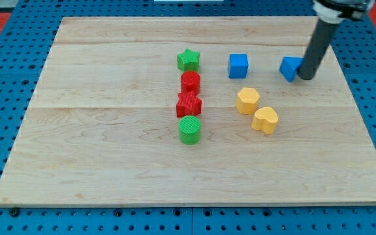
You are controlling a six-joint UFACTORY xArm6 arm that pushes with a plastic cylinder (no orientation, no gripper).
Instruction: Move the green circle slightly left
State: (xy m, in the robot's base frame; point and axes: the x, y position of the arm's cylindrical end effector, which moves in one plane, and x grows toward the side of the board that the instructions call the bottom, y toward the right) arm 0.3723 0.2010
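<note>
We are seeing a near-vertical column of ribbed plastic blocks left of the desk's (109,163) centre: a green star (188,59) at the top, a red cylinder (190,82), a red star (188,104), and the green circle (190,130) at the bottom, just below the red star. Rightward, a blue cube (238,65) is sitting above a yellow hexagon (247,100) and a yellow heart (265,120). Farther right, our end effector, a plain dark rod with nothing to open or grasp, is resting my tip (303,78) against another blue block (290,68), well apart from the green circle. The desk is pale planked wood over blue pegboard (5,91).
</note>
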